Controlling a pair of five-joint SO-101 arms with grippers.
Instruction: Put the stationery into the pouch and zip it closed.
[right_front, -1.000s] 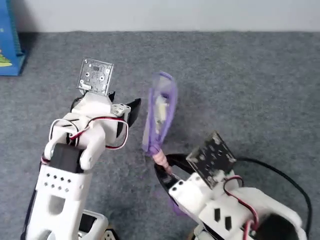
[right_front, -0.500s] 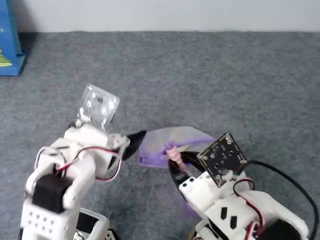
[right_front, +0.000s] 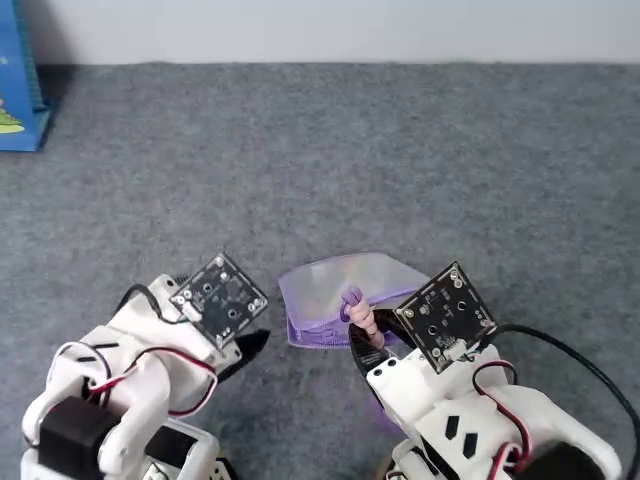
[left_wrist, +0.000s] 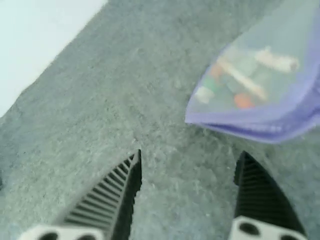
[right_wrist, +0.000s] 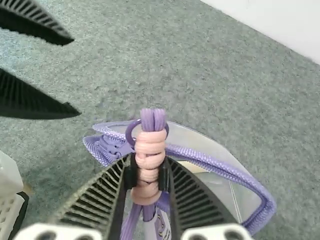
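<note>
Far left of pouch (right_front: 335, 288), blue box (right_front: 16, 92)

White moulded plastic shells on the left arm (right_front: 125, 425) and the right arm (right_front: 470, 435). On each wrist, a square black circuit board dotted with small silver points: left board (right_front: 218, 300), right board (right_front: 445, 317). Thin red, white and black wires (right_front: 150, 365) looped over the left shell, a similar bundle (right_front: 488, 378) on the right, and beside it a thick black cable (right_front: 560, 350). A black motor block (right_front: 65, 440) set into the left arm; two slanted black slots (right_front: 448, 427) in the right shell. At the ends, a black left pincer (left_wrist: 191, 154) and right pincer (right_wrist: 147, 162), with pointed fingers (left_wrist: 125, 195) ribbed on the inner faces and white bases with dark screw holes (left_wrist: 240, 227).
</note>
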